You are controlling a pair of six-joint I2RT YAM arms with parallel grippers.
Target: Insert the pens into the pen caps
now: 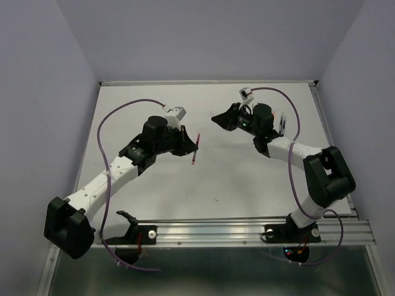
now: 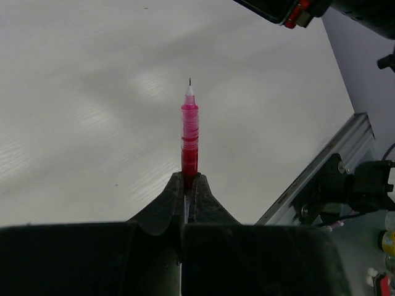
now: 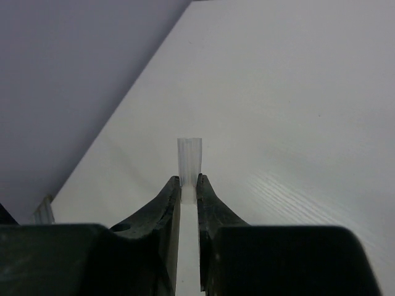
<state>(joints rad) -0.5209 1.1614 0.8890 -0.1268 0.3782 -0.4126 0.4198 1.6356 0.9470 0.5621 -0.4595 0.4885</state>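
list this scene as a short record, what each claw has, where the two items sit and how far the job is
left claw: shut on a red pen by its middle, bare fine tip pointing away from the claw
right claw: shut on a clear cap, most of it sticking out past the fingertips
progress: red pen and clear cap apart, not yet joined
surface: white table under both arms
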